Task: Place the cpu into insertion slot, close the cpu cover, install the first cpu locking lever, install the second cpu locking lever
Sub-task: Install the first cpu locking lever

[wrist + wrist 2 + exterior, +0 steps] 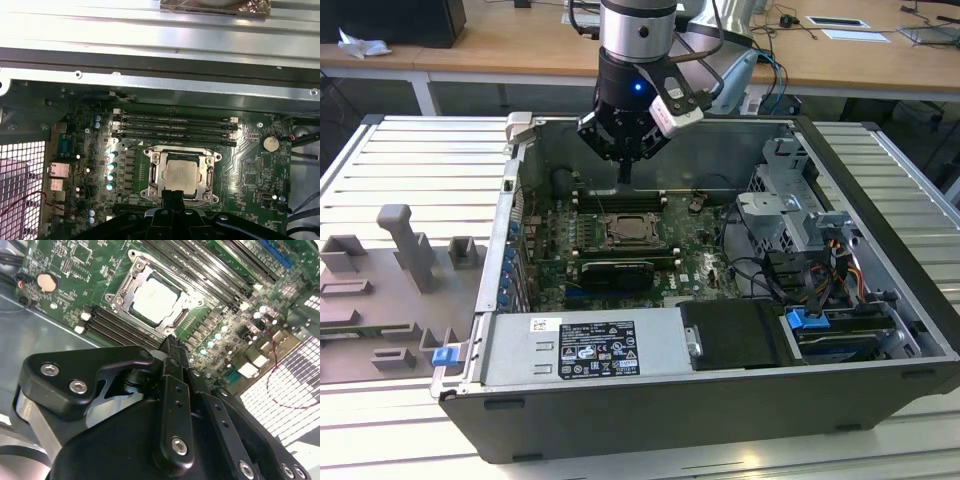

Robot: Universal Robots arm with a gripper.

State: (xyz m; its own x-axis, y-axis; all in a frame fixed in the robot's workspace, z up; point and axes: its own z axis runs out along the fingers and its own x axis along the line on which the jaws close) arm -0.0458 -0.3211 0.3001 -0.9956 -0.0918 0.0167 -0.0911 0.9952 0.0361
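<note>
Looking into the open computer case (pixel 880 250), you see the cpu (pixel 181 176) seated in the insertion slot (pixel 150 191) mid-motherboard (pixel 250 172); the cpu cover (pixel 155 172) lies flat around it; your gripper (pixel 624 176) hovers above, fingers (pixel 172 352) closed together, holding nothing.

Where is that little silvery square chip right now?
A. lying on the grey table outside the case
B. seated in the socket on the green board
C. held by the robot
B: in both wrist views the cpu lies flat in the insertion slot, with the cpu cover framing it.
</note>
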